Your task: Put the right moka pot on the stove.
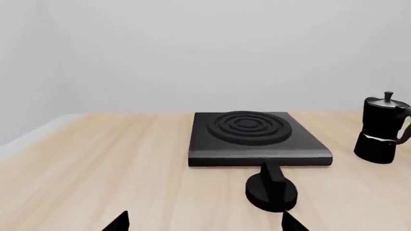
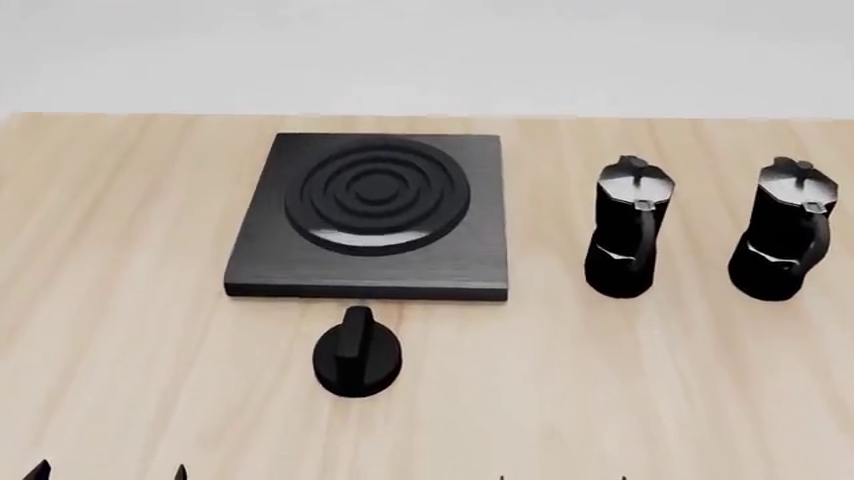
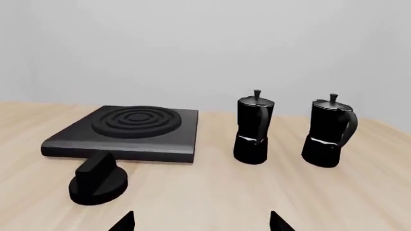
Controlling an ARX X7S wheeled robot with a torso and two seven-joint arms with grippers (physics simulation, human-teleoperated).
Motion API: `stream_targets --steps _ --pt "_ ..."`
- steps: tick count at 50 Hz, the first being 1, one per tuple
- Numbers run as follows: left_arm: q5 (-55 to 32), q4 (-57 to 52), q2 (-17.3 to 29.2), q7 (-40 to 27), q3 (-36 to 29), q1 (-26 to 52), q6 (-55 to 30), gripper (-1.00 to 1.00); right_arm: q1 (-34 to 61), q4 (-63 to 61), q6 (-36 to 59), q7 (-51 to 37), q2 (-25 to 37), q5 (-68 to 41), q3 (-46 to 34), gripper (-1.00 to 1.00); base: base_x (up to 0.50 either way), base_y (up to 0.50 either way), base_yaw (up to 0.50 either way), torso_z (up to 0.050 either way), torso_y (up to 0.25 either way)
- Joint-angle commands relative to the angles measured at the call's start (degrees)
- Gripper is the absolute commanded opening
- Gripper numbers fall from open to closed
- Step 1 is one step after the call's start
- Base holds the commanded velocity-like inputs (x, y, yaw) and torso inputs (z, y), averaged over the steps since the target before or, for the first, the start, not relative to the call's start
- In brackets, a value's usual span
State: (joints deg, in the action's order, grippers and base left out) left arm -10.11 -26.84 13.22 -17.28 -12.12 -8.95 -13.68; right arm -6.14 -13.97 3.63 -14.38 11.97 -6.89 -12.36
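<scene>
Stove (image 2: 267,262): upper centre of my head view, burner rings bare.
Right moka pot (image 2: 782,232): far right, upright, untouched.
Twin pot (image 2: 627,230): just beside it; I could grab it by mistake or topple it.
Dial knob (image 2: 356,352): near stove front; a low carry may clip it.
Right gripper (image 3: 201,222): tips spread, empty.
Left gripper (image 1: 204,224): likewise released.

Only fingertips show. The left gripper (image 1: 204,222) has its two dark tips spread wide apart, nothing between them, low over the worktop (image 1: 96,163). The right gripper (image 3: 202,222) is likewise spread and empty. In the head view both grippers barely peek in at the bottom edge
</scene>
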Motion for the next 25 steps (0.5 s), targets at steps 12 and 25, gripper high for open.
stream_targets --steps 12,25 --pt "-0.6 0.4 0.9 -1.1 -0.8 0.2 0.6 1.0 0.1 0.2 -0.5 -0.9 0.9 -0.7 -0.8 1.0 0.25 0.04 0.0 0.0 0.001" --pt "-0.5 0.7 1.2 -1.7 -1.6 0.1 1.0 1.0 0.0 0.3 -1.0 -1.5 1.4 -0.7 -1.1 1.0 0.25 0.04 0.0 0.0 0.0"
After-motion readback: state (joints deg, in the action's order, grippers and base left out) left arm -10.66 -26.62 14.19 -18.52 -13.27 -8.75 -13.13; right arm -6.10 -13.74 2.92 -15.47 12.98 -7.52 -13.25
